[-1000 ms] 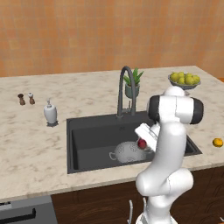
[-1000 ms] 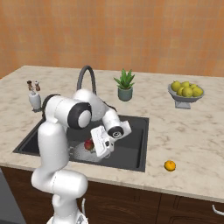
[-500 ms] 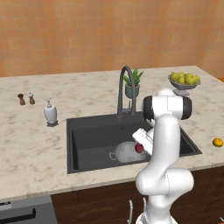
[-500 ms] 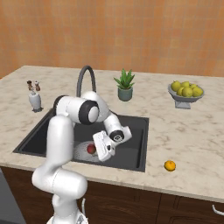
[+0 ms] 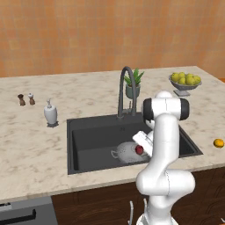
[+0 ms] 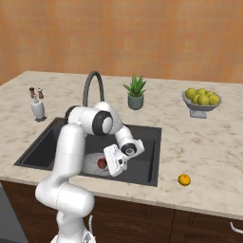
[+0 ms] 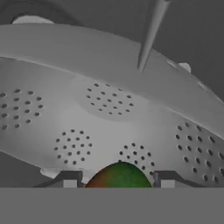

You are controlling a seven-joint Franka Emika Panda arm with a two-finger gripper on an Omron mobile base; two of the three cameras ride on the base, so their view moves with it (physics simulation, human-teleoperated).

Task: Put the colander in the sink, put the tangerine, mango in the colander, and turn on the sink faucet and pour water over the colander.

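The light-grey colander (image 5: 124, 152) (image 6: 91, 163) sits on the floor of the dark sink (image 5: 88, 136) (image 6: 142, 137). My gripper (image 5: 140, 150) (image 6: 106, 164) hangs just over the colander's rim, shut on the red-green mango (image 5: 139, 150) (image 6: 101, 163). In the hand view the mango (image 7: 119, 175) sits between my two fingertips (image 7: 69, 180), and the colander's perforated inside (image 7: 109, 118) lies right behind it. The tangerine (image 5: 218, 143) (image 6: 184, 179) rests on the counter to the right of the sink. The gooseneck faucet (image 5: 124, 83) (image 6: 90, 85) arches behind the basin, with no water running.
A footed dish of yellow-green fruit (image 5: 185, 81) (image 6: 201, 98) stands at the back right. A potted plant (image 5: 132, 83) (image 6: 135, 92) is behind the sink. A soap dispenser (image 5: 50, 113) and two shakers (image 5: 26, 99) stand to the sink's left.
My hand has come down slightly in the sink with the mango, still just over the colander. The colander has tipped slightly; the tangerine has stayed put.
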